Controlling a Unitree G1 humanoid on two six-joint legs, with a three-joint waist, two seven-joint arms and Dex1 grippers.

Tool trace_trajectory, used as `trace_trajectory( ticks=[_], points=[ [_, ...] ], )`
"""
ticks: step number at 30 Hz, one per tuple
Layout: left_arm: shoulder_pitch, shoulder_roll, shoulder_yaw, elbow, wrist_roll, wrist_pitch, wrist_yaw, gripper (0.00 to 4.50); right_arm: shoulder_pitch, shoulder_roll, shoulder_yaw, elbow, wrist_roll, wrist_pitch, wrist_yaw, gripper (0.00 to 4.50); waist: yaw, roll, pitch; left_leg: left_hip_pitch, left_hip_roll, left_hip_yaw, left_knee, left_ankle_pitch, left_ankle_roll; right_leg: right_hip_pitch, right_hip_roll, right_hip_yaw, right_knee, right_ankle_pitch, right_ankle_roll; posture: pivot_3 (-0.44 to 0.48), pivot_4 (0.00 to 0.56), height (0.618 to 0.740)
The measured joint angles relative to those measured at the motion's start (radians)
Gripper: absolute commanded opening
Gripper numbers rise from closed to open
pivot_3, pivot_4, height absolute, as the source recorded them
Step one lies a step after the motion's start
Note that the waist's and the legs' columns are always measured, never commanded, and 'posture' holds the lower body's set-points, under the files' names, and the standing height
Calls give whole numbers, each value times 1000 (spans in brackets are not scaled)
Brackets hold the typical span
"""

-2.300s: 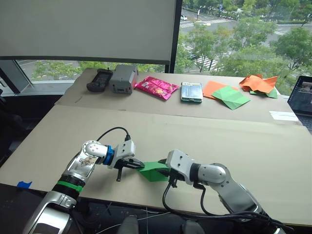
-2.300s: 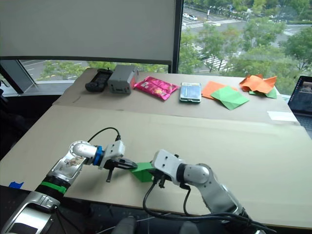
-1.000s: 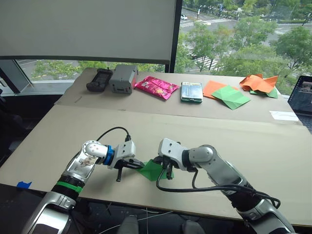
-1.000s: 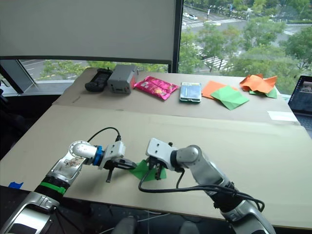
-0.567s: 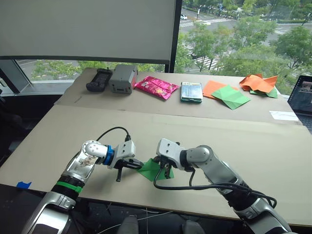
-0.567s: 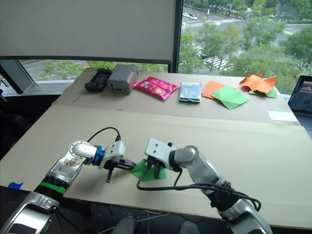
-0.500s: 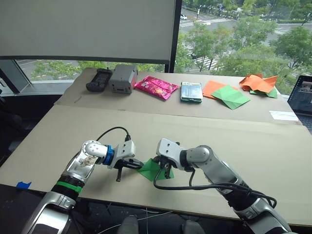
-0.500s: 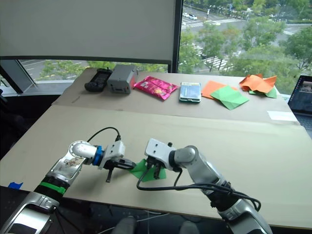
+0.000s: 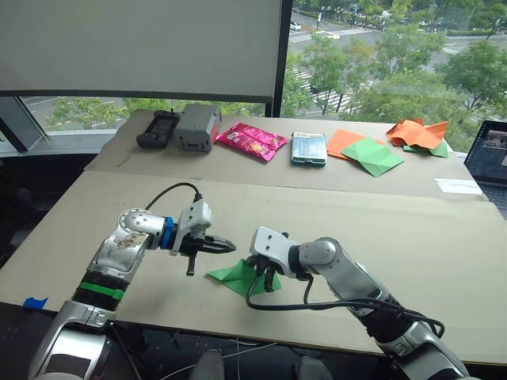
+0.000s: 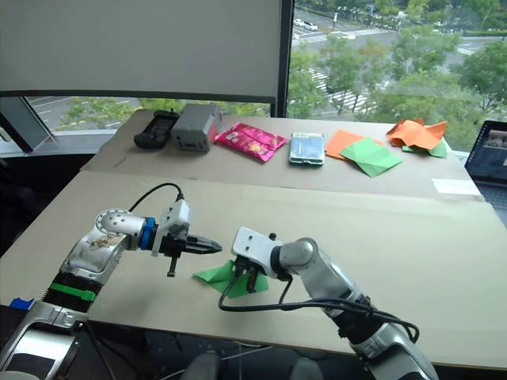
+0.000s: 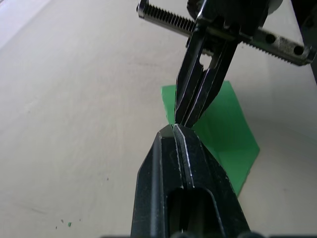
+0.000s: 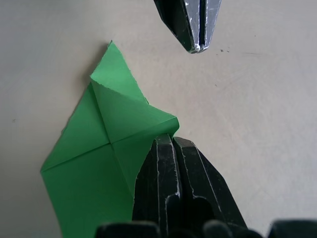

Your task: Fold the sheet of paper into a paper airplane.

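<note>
Pinching green paper airplane [image 12: 94,163], right hand [image 12: 171,141]

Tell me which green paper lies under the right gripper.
The bright green sheet of paper near the table's front edge, beneath the right gripper. The paler green folded paper lies far back beside the orange papers.
</note>
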Motion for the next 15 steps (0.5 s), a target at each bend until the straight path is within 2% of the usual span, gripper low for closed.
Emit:
trace_trajectory(
  ticks=[8,15],
  points=[
    [95,20,-65,-49,44,-21,-2,0,-1,12,0,10,-4,0,-1,38,-1,0,0,0,0,0,0,0,0,0,0,0,0,0,0,0,150,713],
    [98,25,-80,-7,118,-112,27,0,-1,13,0,10,-4,1,-1,38,-1,0,0,0,0,0,0,0,0,-1,0,0,0,0,0,0,150,713]
  ],
)
